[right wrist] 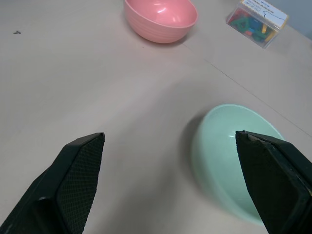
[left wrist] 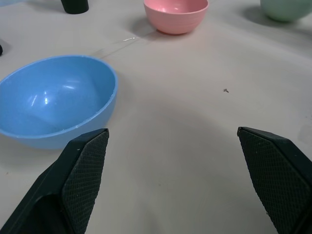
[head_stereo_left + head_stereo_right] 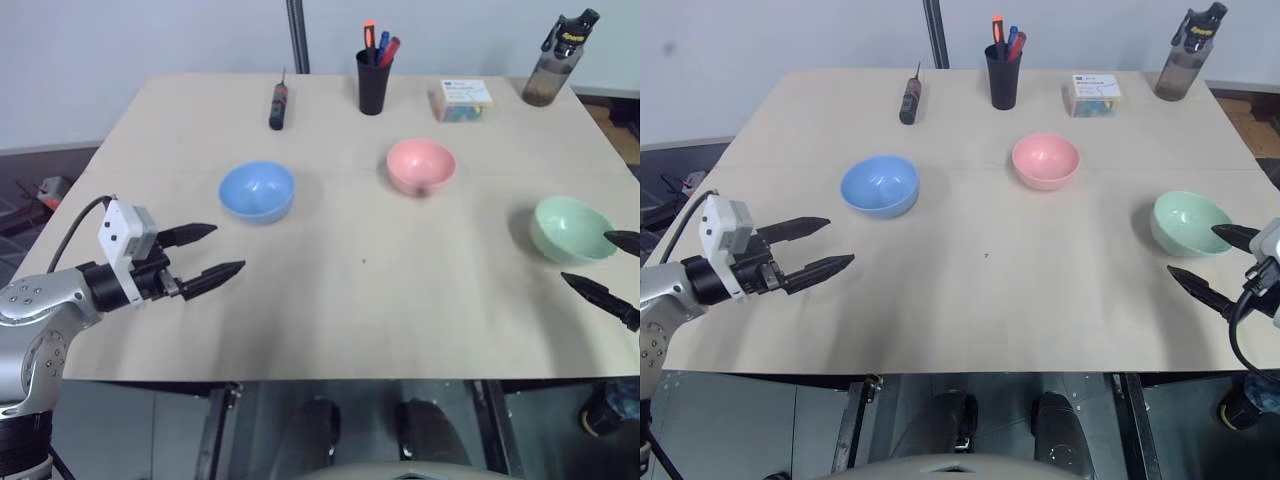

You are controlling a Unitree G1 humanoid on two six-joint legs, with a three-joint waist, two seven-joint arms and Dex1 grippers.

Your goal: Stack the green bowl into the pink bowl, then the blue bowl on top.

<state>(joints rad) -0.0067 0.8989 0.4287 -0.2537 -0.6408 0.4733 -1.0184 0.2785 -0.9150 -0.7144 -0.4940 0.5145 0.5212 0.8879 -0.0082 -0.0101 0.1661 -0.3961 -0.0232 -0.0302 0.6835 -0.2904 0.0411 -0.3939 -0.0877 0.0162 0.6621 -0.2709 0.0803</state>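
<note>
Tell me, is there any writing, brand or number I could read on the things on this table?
Nothing reads clearly.
Small box: a blue and white label on its lid, print too small to read.
Water bottle: yellowish lettering near its cap, blurred, unreadable.
Screwdriver, pen cup and the three bowls: no text visible.

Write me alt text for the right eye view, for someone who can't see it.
Three empty bowls sit apart on a beige table: the blue bowl at left, the pink bowl in the middle, the green bowl at right. The left gripper and the right gripper hover open near the table's sides, the right beside the green bowl.
</note>
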